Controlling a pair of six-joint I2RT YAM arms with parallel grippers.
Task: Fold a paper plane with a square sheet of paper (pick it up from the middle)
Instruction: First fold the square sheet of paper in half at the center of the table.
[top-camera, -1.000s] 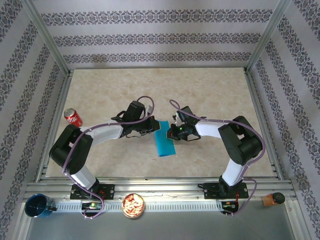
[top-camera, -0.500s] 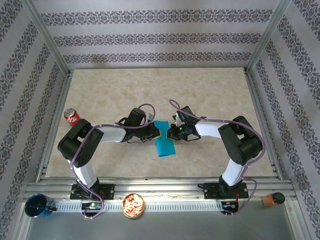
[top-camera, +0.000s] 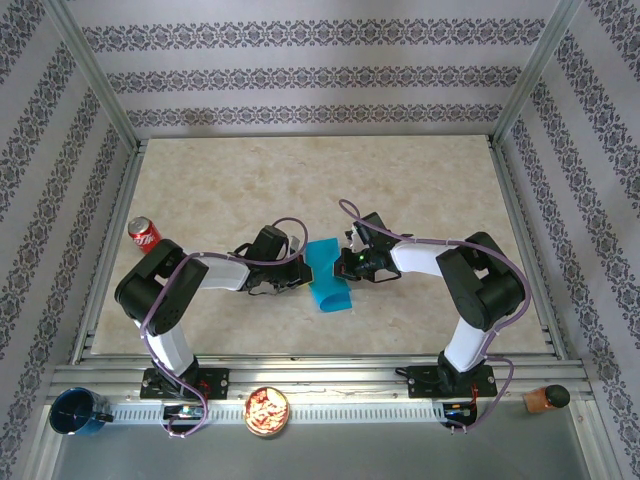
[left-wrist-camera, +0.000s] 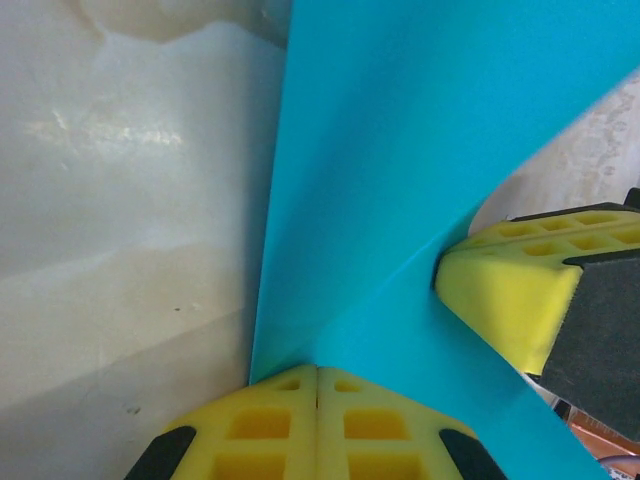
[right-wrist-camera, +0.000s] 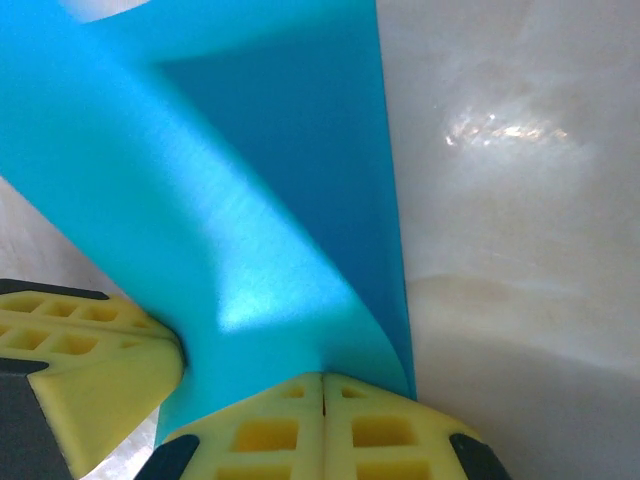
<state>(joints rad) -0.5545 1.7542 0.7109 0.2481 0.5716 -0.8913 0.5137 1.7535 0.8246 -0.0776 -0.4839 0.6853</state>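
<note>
our left pincer (left-wrist-camera: 317, 385) and right pincer (right-wrist-camera: 322, 388) both clench the blue sheet (top-camera: 331, 290), so diverging pulls could tear it.

The turquoise sheet of paper (left-wrist-camera: 420, 130) runs past the top and right edges of the left wrist view, whose bottom edge crops the left gripper (left-wrist-camera: 317, 400). From above, the fingertips of the right gripper (top-camera: 345, 265) are too small to tell.

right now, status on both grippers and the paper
Left gripper shut on turquoise paper. Right gripper shut on it too. Paper folded, bowed between them. Soda can well clear.
</note>
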